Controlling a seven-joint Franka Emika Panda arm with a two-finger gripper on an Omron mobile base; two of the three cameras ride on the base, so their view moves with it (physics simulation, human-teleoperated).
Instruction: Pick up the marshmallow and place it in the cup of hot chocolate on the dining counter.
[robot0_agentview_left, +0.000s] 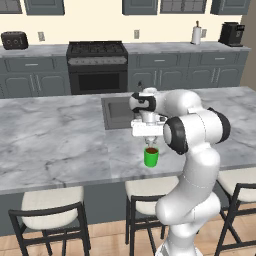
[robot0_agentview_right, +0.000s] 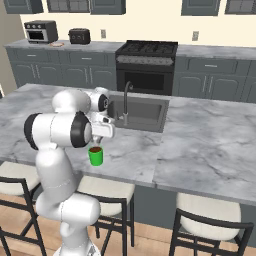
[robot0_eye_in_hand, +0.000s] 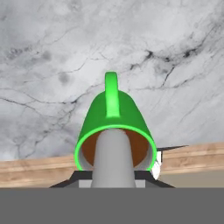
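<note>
The gripper (robot0_agentview_left: 150, 145) hangs just above the green cup (robot0_agentview_left: 151, 156) on the marble bench (robot0_agentview_left: 55, 145). Its jaws stand narrow, and I judge they grasp the marshmallow (robot0_eye_in_hand: 113, 157), a pale, rounded, soft-looking block over the brown drink. Only the release is left. The cup looks smooth and glossy.

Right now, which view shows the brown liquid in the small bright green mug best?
The right base view: the small bright green mug shows its brown surface clearly. The left base view shows it similarly; in the hand view a grey shape covers most of it.
</note>
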